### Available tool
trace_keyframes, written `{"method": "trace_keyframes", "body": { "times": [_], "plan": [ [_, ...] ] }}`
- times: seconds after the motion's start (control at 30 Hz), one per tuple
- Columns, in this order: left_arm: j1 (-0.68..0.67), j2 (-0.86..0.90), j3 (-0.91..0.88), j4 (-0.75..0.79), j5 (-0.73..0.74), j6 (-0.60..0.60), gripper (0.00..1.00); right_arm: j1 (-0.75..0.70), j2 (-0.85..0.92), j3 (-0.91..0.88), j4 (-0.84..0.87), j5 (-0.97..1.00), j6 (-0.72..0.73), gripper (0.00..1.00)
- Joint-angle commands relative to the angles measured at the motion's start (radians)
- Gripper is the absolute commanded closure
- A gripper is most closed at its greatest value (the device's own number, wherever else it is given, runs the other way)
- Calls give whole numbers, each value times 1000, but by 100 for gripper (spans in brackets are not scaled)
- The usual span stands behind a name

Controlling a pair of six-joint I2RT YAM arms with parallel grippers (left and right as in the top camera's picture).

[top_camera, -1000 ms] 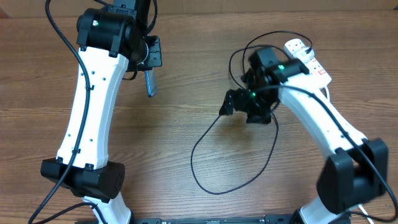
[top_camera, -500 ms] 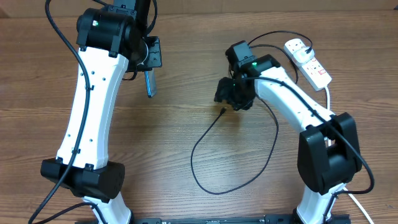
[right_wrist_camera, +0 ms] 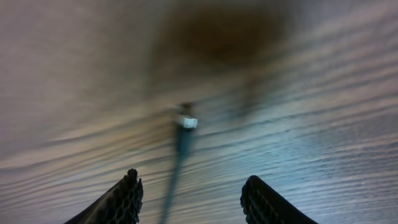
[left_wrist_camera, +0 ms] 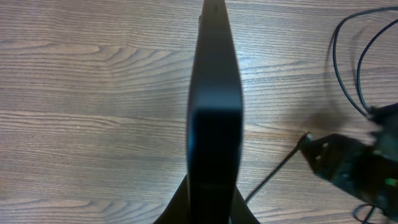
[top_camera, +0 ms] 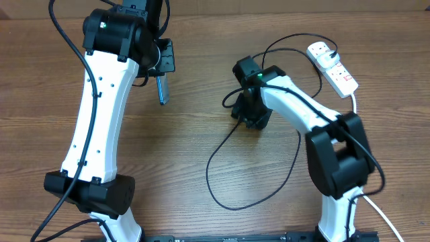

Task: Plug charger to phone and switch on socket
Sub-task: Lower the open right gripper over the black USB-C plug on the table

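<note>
Risk sits mostly with the right gripper (right_wrist_camera: 193, 180): its fingers are half open, closing, and hold nothing. The charger (top_camera: 207, 176) lies slack on the table (top_camera: 154, 175), with its connector tip (right_wrist_camera: 186, 122) just ahead of the gap. From where I stand, if the fingers close too far back on the thin cable, the tip could droop or twist and would not line up with the port. If they close off-centre, the cable may simply skid aside on the wood. The wrist view is blurred, so I cannot tell how high the fingers are over the table.

The left gripper (top_camera: 161, 75) is clamped on the phone (left_wrist_camera: 214, 93), holding it on edge over the table, well apart from the tip. A narrow edge is a poor target, and a push from the connector could tilt the phone in the grip. The socket (top_camera: 332, 64) lies at the far right, and a tug on the loop might drag it.
</note>
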Motion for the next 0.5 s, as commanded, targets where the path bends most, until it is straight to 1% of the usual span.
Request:
{"method": "trace_keyframes", "body": {
  "times": [0.0, 0.13, 0.33, 0.43, 0.47],
  "plan": [
    [-3, -13, 8, 8, -19, -22, 96, 9, 35, 22, -19, 8, 5, 49],
    [-3, -13, 8, 11, -19, -22, 96, 9, 35, 52, -27, 7, -14, 49],
    [-3, -13, 8, 14, -19, -22, 96, 10, 37, 60, -36, 4, -4, 50],
    [-3, -13, 8, 14, -19, -21, 96, 11, 47, 60, -26, 5, 23, 61],
    [-3, -13, 8, 14, -19, -22, 96, 11, 51, 60, -15, 5, 22, 61]
  ]
}}
